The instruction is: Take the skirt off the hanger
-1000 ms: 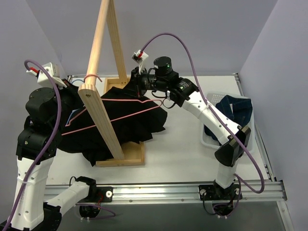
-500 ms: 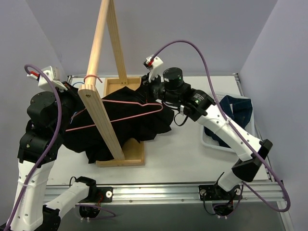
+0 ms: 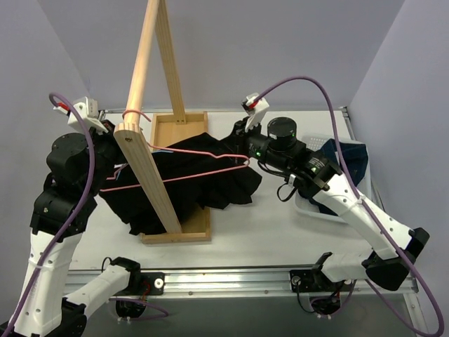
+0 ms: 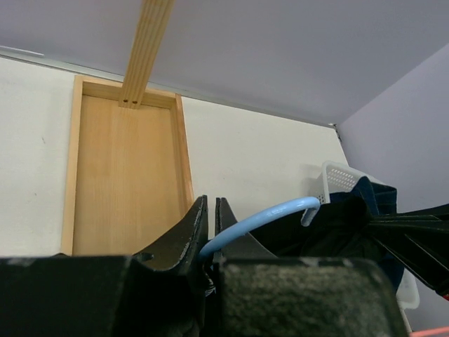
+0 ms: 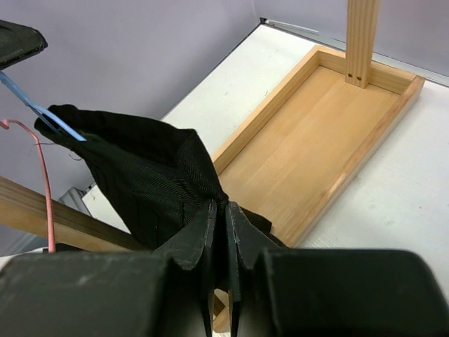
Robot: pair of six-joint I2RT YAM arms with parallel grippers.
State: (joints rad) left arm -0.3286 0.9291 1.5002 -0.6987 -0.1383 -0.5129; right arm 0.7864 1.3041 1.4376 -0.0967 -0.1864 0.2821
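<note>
Black skirt (image 3: 203, 179), one item, not yet off its hanger. Your entries, view by view:

**Top external**
- Skirt: spread across the wooden rack (image 3: 151, 175), with its bulk over the rack's tray base and spilling off the rack's right side.
- Right gripper (image 3: 242, 140): just right of the rack, jaws closed on the skirt's upper edge.
- Left gripper (image 3: 106, 133): just left of the rack, at the skirt's opposite end. You cannot see its jaws from this angle.
- Pink hanger (image 3: 189, 172): hook over the rack's sloping beam, wire lying across the cloth.
- Basket (image 3: 303, 205): well to the right of the rack, holding dark blue cloth.

**Left wrist**
- Left gripper (image 4: 210, 210): fingers pinched on the hook of the blue hanger (image 4: 259, 219), which curves away to the right of the rack's tray.
- Skirt (image 4: 351, 228): bunched beyond that hook, further right of the rack.

**Right wrist**
- Right gripper (image 5: 221, 217): clamped on a gathered fold of skirt (image 5: 147, 175), near the long edge of the rack's tray.
- Blue hanger (image 5: 49, 116): one arm runs into the far corner of the cloth. How it is attached there is too small to read.

**Status, by judgement**
- Done: you have the hanger in one gripper and the cloth in the other, with the skirt stretched between them.
- Left: that far corner looks still attached, so you have yet to draw the waistband off the blue hanger. Whether the pink hanger's wire snags the cloth cannot be told.
</note>
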